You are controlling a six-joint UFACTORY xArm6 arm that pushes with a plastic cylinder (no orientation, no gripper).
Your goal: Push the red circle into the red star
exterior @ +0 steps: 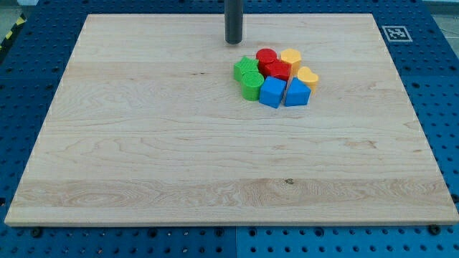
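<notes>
The rod hangs straight down from the view's top edge, and my tip (234, 41) rests on the counter (143, 143) at about ten o'clock from the red circle (266, 56), apart from it. There is no hand, just this bare rod. The red circle touches the red star (277, 69) at its five o'clock, inside a tight cluster with green, yellow and blue blocks. The wooden counter sits on a blue perforated base (437, 86).

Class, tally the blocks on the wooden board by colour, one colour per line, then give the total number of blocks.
Red: 2, the red circle and the red star
Green: 2
Blue: 2
Yellow: 2
Total: 8 blocks
</notes>
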